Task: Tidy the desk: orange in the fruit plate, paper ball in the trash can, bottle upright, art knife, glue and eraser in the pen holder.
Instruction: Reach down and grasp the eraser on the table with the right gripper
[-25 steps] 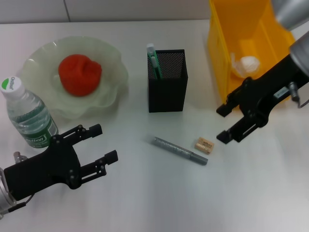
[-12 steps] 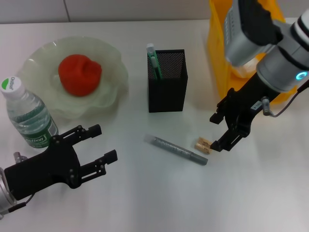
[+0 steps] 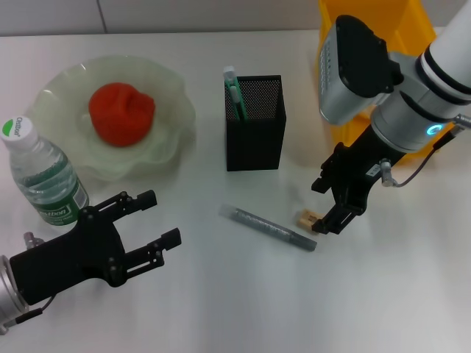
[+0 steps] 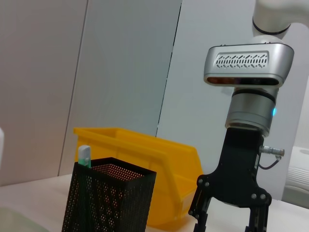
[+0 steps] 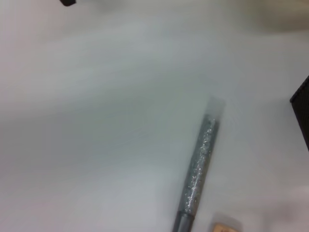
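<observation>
The orange (image 3: 121, 112) lies in the pale green fruit plate (image 3: 171, 82). The water bottle (image 3: 40, 173) stands upright at the left. The black mesh pen holder (image 3: 255, 125) holds a green-and-white stick (image 3: 232, 92). A grey glittery tube (image 3: 268, 228) and a tan eraser (image 3: 309, 218) lie in front of the holder. My right gripper (image 3: 321, 206) is open and low over the table, one fingertip right beside the eraser. My left gripper (image 3: 163, 217) is open and empty at the front left. The paper ball is hidden behind my right arm.
The yellow bin (image 3: 412, 18) stands at the back right, partly behind my right arm. The left wrist view shows the pen holder (image 4: 108, 198), the bin (image 4: 164, 159) and my right gripper (image 4: 229, 217). The right wrist view shows the tube (image 5: 199, 169) and the eraser (image 5: 226, 227).
My right arm has swung left from the yellow bin and come down beside the eraser, now covering the paper ball. The left arm has not moved.
</observation>
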### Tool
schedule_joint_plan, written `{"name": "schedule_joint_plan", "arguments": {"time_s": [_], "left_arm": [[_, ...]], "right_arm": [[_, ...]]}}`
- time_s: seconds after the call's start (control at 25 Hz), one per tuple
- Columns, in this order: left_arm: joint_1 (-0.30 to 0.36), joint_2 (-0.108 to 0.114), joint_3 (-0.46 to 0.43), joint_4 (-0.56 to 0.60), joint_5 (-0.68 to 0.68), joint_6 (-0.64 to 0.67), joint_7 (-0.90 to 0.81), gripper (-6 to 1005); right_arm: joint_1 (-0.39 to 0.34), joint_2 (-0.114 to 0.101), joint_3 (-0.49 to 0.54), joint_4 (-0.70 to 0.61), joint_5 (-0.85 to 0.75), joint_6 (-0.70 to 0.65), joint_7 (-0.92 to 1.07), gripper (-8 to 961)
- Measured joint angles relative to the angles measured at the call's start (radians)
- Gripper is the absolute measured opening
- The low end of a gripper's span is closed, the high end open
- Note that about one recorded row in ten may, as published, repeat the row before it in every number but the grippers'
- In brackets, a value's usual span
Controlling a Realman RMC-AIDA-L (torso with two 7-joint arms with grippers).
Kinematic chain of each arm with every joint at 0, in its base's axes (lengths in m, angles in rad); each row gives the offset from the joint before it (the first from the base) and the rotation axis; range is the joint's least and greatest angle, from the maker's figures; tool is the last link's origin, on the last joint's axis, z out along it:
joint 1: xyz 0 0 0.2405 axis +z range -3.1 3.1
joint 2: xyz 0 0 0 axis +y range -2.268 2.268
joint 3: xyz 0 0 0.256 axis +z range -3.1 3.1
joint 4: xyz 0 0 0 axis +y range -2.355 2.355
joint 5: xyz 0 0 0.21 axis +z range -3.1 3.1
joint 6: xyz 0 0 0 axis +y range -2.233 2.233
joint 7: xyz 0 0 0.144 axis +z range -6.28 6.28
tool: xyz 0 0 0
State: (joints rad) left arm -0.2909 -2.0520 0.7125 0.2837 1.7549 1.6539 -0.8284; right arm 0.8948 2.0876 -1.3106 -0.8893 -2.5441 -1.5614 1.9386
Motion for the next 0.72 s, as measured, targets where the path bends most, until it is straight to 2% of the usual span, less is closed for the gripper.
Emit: {"name": "schedule_joint_plan", "arguments": {"time_s": [0.4, 0.64, 0.72], "left_arm": [[-0.001, 0.0, 0.001, 0.0, 0.002, -0.003, 0.0, 751], [-0.001, 0.0, 0.001, 0.0, 0.002, -0.004, 0.0, 750], [-0.001, 0.0, 0.001, 0.0, 0.002, -0.004, 0.0, 750]], "right_arm": [[0.001, 0.0, -0.079, 0.029, 0.034, 0.059, 0.0, 733], [0.002, 0.001, -0.094, 0.042, 0.039, 0.084, 0.001, 546], [0.002, 0.001, -0.112, 0.053, 0.046, 0.101, 0.001, 547]]}}
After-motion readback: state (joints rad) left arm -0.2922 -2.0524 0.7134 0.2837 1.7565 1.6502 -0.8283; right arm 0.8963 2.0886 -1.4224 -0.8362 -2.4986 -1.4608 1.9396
